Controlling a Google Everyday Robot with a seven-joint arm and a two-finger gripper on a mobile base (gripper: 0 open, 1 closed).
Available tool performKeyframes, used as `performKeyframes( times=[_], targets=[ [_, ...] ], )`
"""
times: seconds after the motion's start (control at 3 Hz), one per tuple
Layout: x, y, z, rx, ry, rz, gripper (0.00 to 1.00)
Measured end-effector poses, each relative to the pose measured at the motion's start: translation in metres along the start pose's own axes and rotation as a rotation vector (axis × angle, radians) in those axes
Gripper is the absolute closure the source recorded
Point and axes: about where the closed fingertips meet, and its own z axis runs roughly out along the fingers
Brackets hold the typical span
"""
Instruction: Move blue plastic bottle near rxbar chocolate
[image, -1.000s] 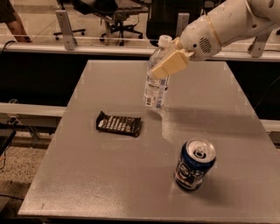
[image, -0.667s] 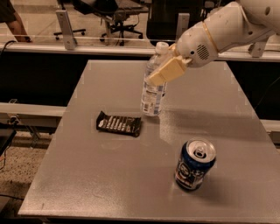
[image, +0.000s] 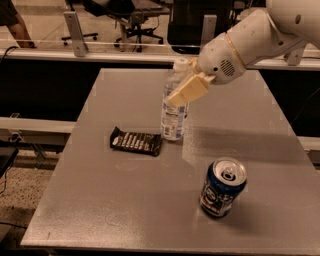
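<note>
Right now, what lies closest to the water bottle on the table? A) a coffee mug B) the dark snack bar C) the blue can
B: the snack bar lies right beside the bottle, which the gripper is letting go of near its top; the can stands farther off.

A blue drinks can (image: 222, 187) stands upright at the front right of a grey counter (image: 100, 210), its silver top and pull tab facing the camera, well below the end effector (image: 186, 91) that hangs over the counter's middle. Behind the counter, a pale rail (image: 100, 54) runs across the room, carrying an upright metal post (image: 74, 33). Beyond it stands a black office chair (image: 131, 20) on a wheeled base. A person's bare arm (image: 17, 27) shows at top left. Speckled flooring (image: 22, 192) lies at left.
</note>
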Motion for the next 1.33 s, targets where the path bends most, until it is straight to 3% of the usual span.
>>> performKeyframes(
  times=[0.67, 1.0, 1.33],
  targets=[
    [0.0007, 0.0072, 0.0057, -0.008, 0.015, -0.019, 0.12],
    [-0.0001, 0.0076, 0.0073, -0.01, 0.015, -0.02, 0.0],
    [-0.0002, 0.0076, 0.0073, -0.01, 0.015, -0.02, 0.0]
  ],
)
